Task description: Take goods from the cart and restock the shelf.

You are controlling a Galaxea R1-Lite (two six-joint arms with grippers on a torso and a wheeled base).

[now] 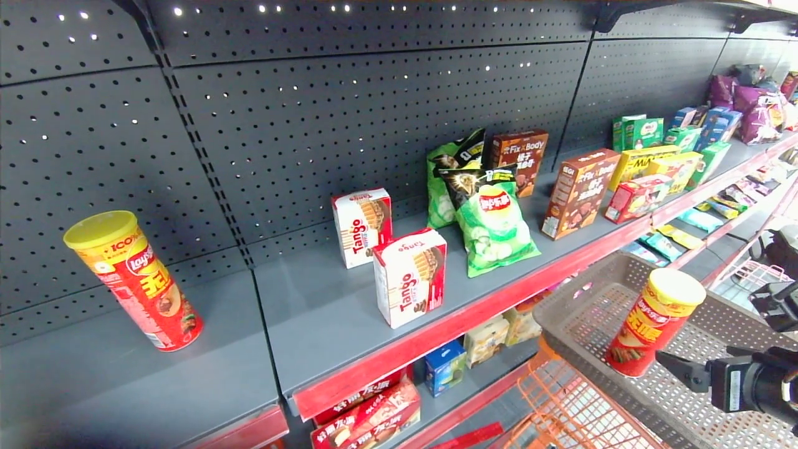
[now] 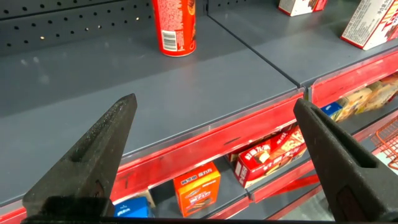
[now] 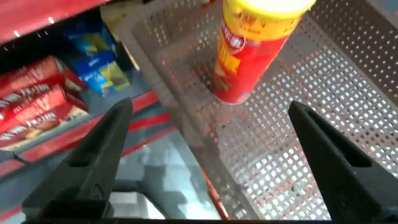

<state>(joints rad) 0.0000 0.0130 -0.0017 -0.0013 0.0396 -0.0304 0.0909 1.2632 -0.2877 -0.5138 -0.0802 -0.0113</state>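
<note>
1. The shelf (image 1: 324, 299) is grey with a red front strip. The back panel (image 1: 374, 100) behind the shelf is black and dotted with small holes.
2. The shelf can (image 1: 134, 280) is red with a yellow lid.
3. The wafer boxes (image 1: 409, 277) on the shelf are white and red.
4. The chip bags (image 1: 492, 227) on the shelf are green.
5. The basket (image 1: 580, 287) in front of the shelf is grey-brown perforated mesh. The basket can (image 1: 654, 321) is red and yellow.

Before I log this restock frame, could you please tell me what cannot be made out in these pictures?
Can on the shelf: its top is cut off by the left wrist view's edge.
Lower-shelf boxes: partly hidden under the red shelf lip, head view.
Far packets: too small to tell apart, head view.
</note>
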